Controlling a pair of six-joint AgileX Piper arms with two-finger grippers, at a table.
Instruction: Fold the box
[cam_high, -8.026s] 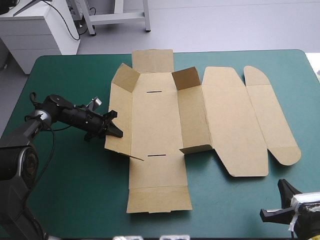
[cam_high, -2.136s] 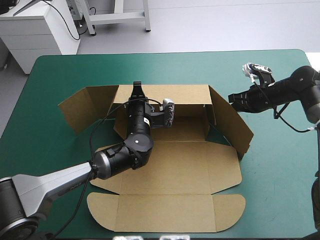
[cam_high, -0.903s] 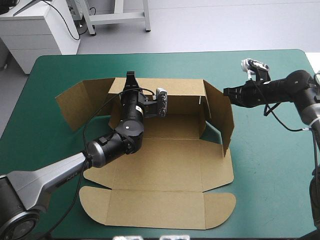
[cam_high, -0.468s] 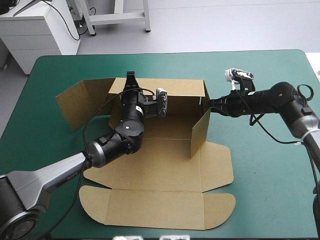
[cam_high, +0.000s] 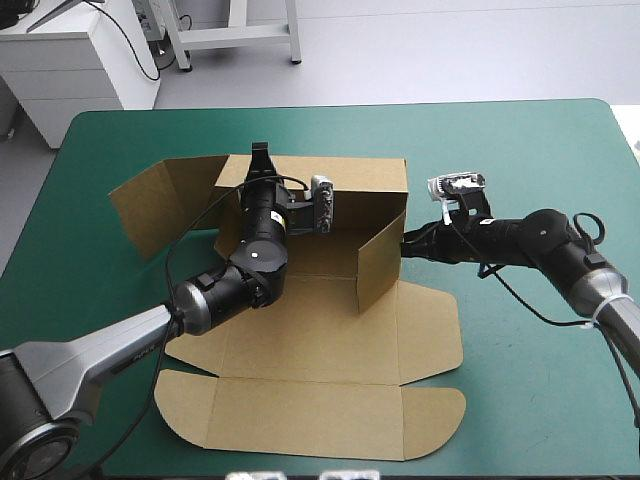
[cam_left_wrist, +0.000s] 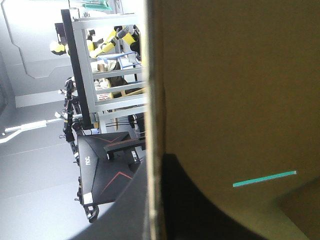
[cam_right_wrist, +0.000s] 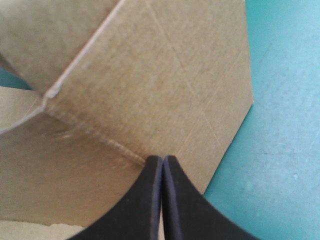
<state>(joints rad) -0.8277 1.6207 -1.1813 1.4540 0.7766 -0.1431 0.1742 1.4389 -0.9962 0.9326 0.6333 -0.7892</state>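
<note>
The box (cam_high: 330, 340) sits mid-worktop (cam_high: 520, 150), partly raised, with its lid panels (cam_high: 310, 420) flat toward the near edge. The step in hand looks to be turning the end flaps in against the standing back wall.

At the left, the left end flap (cam_high: 160, 205) stands swung outward, untouched. Next along, the left arm reaches in from the near-left corner across the box's floor, and its left pincer (cam_high: 260, 157) points up at the top edge of the back wall (cam_high: 365, 180). The wrist view shows the board's edge running between the two black fingers, so the pincer is all but closed on that wall.

Further right, the right end flap (cam_high: 380, 262) stands turned inward at an angle across the floor. The right arm stretches low and nearly level from the right edge. The right pincer (cam_high: 404, 241), its fingers pressed together and holding nothing, touches its tip to the flap's outer face near the crease.

I judge the next move calls for pushing this flap square, then bringing in the left one.
</note>
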